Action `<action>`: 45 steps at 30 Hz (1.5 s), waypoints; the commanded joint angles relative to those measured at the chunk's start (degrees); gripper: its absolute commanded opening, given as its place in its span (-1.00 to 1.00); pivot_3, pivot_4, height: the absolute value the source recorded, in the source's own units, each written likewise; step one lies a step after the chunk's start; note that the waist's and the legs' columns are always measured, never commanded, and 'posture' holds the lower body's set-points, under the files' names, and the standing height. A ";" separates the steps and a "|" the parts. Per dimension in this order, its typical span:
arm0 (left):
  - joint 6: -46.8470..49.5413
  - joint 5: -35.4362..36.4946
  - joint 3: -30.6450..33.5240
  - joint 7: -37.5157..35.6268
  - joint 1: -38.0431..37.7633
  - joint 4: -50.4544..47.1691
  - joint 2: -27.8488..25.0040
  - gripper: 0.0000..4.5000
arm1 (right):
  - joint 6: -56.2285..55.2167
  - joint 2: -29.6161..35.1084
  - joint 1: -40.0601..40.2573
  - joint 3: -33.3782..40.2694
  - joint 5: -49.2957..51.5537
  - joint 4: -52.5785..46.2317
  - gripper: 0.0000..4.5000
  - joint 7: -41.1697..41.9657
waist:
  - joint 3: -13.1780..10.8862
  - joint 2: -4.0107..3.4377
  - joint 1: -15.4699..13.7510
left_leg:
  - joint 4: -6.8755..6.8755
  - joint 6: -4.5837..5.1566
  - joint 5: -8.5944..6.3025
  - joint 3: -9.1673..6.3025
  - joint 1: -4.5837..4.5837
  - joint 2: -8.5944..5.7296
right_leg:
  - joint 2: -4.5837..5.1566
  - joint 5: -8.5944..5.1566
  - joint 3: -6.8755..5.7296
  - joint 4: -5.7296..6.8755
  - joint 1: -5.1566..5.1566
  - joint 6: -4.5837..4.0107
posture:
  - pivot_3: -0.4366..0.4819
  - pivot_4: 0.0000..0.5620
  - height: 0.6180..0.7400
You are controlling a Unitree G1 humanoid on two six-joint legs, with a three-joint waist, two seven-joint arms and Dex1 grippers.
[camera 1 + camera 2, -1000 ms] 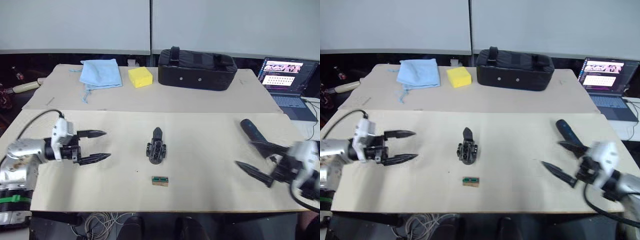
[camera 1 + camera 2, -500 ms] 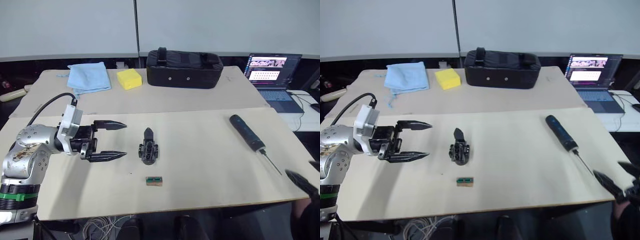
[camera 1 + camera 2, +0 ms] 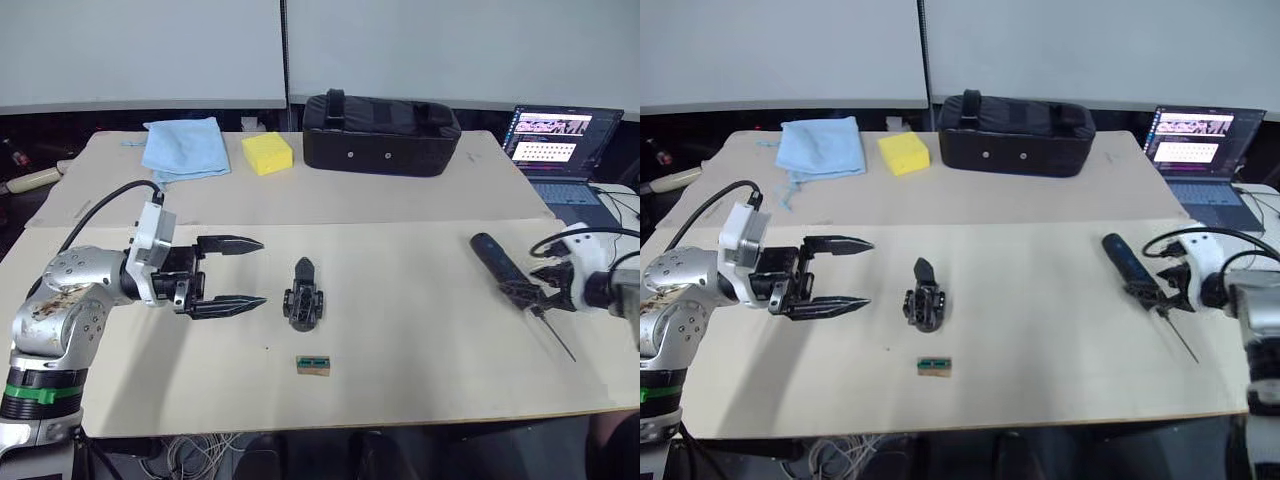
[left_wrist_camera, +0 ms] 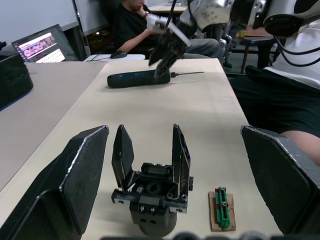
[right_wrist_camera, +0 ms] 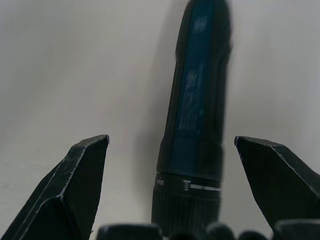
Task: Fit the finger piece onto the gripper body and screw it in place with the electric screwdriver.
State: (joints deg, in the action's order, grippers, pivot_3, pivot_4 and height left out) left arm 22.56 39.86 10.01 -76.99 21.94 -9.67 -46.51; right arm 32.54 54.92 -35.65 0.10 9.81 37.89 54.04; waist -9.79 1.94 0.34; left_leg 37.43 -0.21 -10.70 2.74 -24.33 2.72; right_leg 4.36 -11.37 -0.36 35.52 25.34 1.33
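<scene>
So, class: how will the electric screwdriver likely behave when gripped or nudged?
The electric screwdriver lies flat and is cylindrical, so it may roll. Its body looks rigid and smooth, perhaps slippery. Its thin bit could bend.

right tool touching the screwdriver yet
Apart. The right wrist view shows the screwdriver lying between the open fingers with table visible on both sides.

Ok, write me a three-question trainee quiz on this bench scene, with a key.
1. True or false: the right claw has its fingers spread on either side of the electric screwdriver.
2. What lies on the table just in front of the gripper body: A) a yellow sponge, B) a small brown-and-green box, C) a laptop?
3. Is the left claw open or shut?

Key: 1 true; 2 B; 3 open.
</scene>
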 commanded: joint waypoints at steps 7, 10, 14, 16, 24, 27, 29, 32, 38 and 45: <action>-0.99 0.63 1.94 -0.12 -1.62 -2.41 -1.12 1.00 | -10.09 -0.30 -7.46 -2.30 -5.86 14.83 0.01 3.67 | 0.00 0.00 0.42 | 0.03 0.02 -0.01 0.05 0.11 0.02 | -0.03 0.09 0.04 -0.06 -0.08 0.06 | -0.05 -0.47 1.00; -1.45 0.36 1.81 -0.56 -1.60 -1.93 -1.12 1.00 | -12.60 0.38 -7.09 -0.78 -4.38 12.81 -0.15 7.15 | 0.00 -0.01 0.45 | 0.05 0.02 0.00 0.05 0.15 0.03 | -0.03 0.11 0.05 0.00 -0.10 0.05 | -0.05 -0.47 1.00; -2.61 -0.37 1.00 -0.98 -2.32 -1.62 -0.60 1.00 | -10.51 4.16 -0.74 1.02 -0.72 -3.25 -0.15 15.52 | -0.04 -0.10 0.52 | 0.04 0.03 0.00 0.07 0.16 0.04 | -0.06 0.15 0.11 0.14 -0.04 0.16 | -0.05 -0.47 1.00; -3.80 -1.18 0.58 -1.35 -2.56 -1.09 -0.35 1.00 | -5.89 5.00 3.05 2.67 1.41 -13.34 -0.15 15.70 | -0.08 -0.22 0.46 | 0.03 0.03 0.00 0.11 0.13 0.03 | -0.05 0.22 0.15 0.22 0.04 0.35 | -0.05 -0.47 1.00; -5.33 -1.91 1.16 -1.98 -3.42 1.13 -0.80 1.00 | 9.06 3.58 18.32 4.52 7.41 -45.87 -0.15 10.84 | -0.08 -0.22 0.17 | 0.04 0.01 0.00 0.14 0.21 0.11 | -0.10 0.01 0.16 0.38 0.09 0.01 | -0.05 -0.47 1.00; -5.22 -1.72 0.85 -1.72 -3.62 0.57 -0.69 1.00 | 8.76 2.75 21.11 3.57 6.99 -48.15 -0.15 9.49 | -0.09 -0.22 -0.06 | 0.09 0.01 -0.01 0.18 0.12 0.07 | -0.03 0.00 0.17 0.32 0.13 0.02 | -0.05 -0.47 1.00; -5.01 -1.47 0.84 -1.51 -3.63 0.29 -0.70 1.00 | 8.57 2.35 22.04 3.03 7.17 -48.58 -0.15 9.18 | -0.09 -0.22 -0.24 | 0.24 0.01 -0.01 0.19 0.04 0.07 | -0.01 0.02 0.17 0.32 0.13 0.04 | -0.05 -0.47 1.00; -4.78 -1.28 0.84 -1.29 -3.71 -0.01 -0.76 1.00 | 8.62 2.25 23.11 2.55 7.54 -49.00 -0.15 8.93 | -0.09 -0.22 -0.47 | 0.32 0.02 -0.02 0.21 0.03 0.06 | 0.01 0.04 0.17 0.31 0.12 0.07 | -0.05 -0.47 1.00; -4.17 -0.82 1.26 -0.62 -4.27 -0.87 -0.97 1.00 | 9.54 4.29 23.50 2.49 8.37 -50.52 0.78 10.18 | -0.09 -0.22 -0.63 | 0.32 0.02 -0.02 0.20 0.05 0.09 | -0.03 0.03 0.17 0.33 0.11 0.06 | -0.05 -0.47 1.00; -2.60 -0.60 1.15 -1.65 -5.39 -1.55 -2.45 1.00 | 16.31 12.58 16.41 -1.54 8.24 -53.21 0.99 13.26 | -0.09 -0.22 -0.51 | 0.32 0.02 -0.02 0.22 0.08 0.11 | -0.02 0.03 0.17 0.34 0.12 0.05 | -0.05 -0.47 1.00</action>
State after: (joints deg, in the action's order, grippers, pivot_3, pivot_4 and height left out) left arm 19.97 38.44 10.20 -78.29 16.31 -9.43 -48.14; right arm 46.60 65.28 -17.23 -0.50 19.03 -13.56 67.18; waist -9.87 1.72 -0.17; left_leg 37.75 -0.20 -10.73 2.97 -24.26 2.83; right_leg 4.34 -11.34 -0.18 35.86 25.47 1.38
